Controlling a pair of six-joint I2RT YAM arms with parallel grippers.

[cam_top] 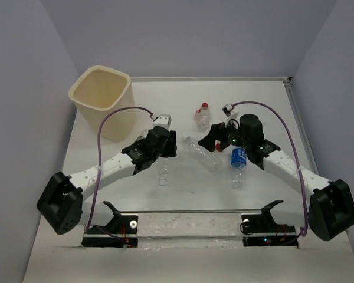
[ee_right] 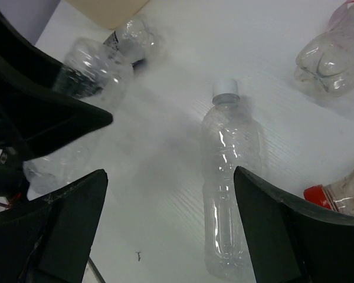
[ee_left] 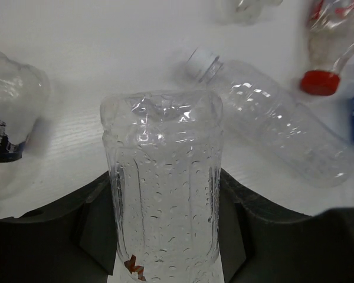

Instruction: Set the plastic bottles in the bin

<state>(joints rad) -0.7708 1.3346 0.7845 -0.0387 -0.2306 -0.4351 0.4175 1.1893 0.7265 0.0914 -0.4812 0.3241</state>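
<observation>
Item: clear crinkled bottle (ee_left: 162, 177), centre of the left-wrist frame, lifted above the desk (ee_left: 76, 71); judged light, thin-walled, droplet-slick, best held mid-body. Left tool (ee_left: 162, 230) pinches its sides, arm reaching from lower left, with the bin (cam_top: 109, 118) at upper left. Right tool (ee_right: 168, 206) spread, empty, above a white-capped bottle (ee_right: 227, 177).

Cream-beige bin (cam_top: 101, 94) at eleven o'clock; clear droplet-speckled bottle (ee_left: 162, 194); red-capped bottle (cam_top: 203, 116) at twelve; blue-labelled bottle (cam_top: 238, 165) at three.

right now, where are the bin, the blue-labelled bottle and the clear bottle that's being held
bin (cam_top: 111, 126), top view, front wall
blue-labelled bottle (cam_top: 238, 158), top view, blue label
held clear bottle (ee_left: 162, 194), left wrist view, mid body
</observation>
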